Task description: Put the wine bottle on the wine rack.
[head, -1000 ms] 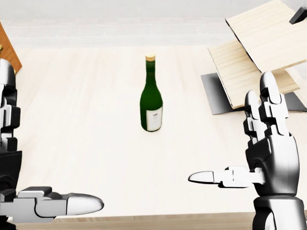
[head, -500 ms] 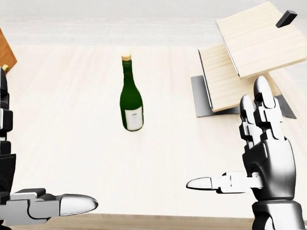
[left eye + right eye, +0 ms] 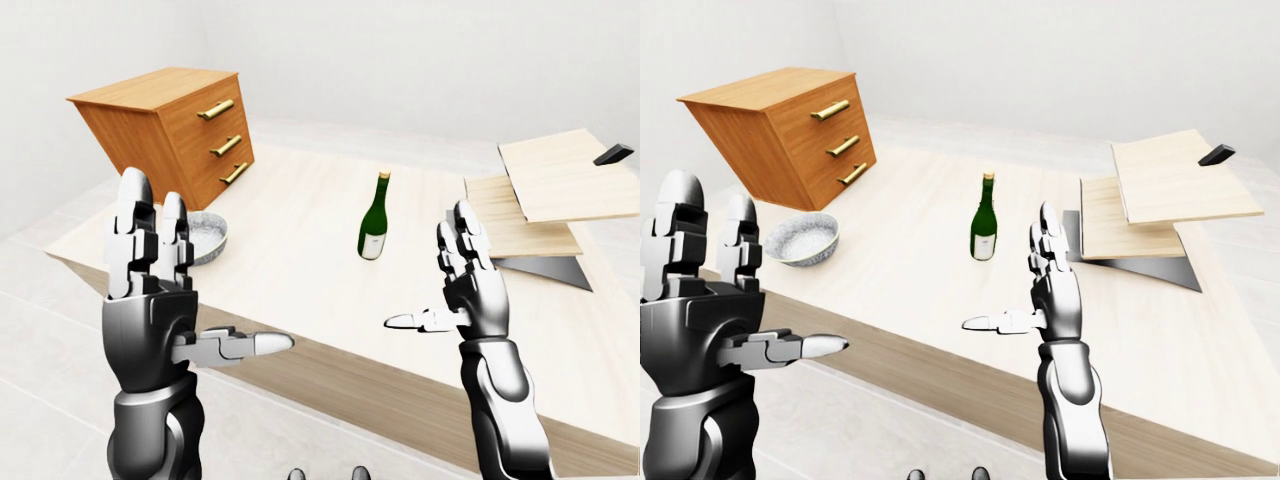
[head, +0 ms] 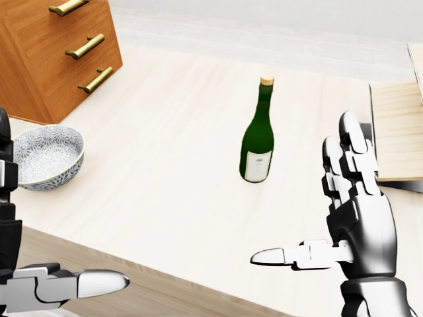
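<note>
Wine bottle stands upright (untouched) above-left of right hand.

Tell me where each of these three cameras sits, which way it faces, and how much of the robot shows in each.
Head view: on the head, tilted down at the table, close on the bottle and bowl; right hand open, left hand at the bottom left corner.
Left-eye view: on the head, looking wider over the table to the dresser and wine rack; both forearms and raised hands show.
Right-eye view: its twin, nearly the same scene.
All three share the upright bottle, untouched.
</note>
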You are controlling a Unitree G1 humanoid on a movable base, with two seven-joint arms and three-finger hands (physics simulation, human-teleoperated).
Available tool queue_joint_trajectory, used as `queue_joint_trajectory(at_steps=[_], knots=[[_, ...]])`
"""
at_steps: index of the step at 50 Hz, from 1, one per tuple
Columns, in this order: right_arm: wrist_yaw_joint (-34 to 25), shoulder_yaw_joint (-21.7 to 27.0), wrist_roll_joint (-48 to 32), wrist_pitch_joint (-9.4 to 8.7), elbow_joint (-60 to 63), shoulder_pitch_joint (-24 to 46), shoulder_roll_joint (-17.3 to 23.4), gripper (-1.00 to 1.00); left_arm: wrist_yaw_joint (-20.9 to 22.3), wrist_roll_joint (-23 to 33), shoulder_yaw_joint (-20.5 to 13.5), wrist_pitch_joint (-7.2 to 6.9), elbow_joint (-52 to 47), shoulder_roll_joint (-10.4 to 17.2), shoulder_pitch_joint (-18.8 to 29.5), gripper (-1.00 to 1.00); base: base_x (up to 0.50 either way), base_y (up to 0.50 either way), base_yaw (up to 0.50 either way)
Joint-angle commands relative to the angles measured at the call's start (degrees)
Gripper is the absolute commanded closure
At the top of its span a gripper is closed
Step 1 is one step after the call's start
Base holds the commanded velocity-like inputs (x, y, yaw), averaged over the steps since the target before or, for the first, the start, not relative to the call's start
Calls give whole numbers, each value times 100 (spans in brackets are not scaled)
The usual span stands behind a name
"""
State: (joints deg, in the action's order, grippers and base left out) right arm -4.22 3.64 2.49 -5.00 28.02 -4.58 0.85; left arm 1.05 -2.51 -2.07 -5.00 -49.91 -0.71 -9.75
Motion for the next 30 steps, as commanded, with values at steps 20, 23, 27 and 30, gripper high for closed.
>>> queue_joint_trajectory(at_steps=[20, 23, 27, 30], knots=[[-75, -179, -205, 0, -91, -83, -2, -100, -25, 10, 116, 0, 62, 35, -102, -100, 7, -20, 0], [-72, -175, -199, 0, -107, -69, -11, -100, -15, 10, 109, 0, 78, 42, -91, -100, 17, -47, 0], [-29, -231, -343, 0, -93, -58, 3, -100, -5, 12, 107, 0, 73, 43, -95, -100, 7, -21, 0], [-34, -242, -320, 0, -69, -49, -18, -100, 11, 5, 93, 0, 75, 41, -126, -100, 0, 1, 0]])
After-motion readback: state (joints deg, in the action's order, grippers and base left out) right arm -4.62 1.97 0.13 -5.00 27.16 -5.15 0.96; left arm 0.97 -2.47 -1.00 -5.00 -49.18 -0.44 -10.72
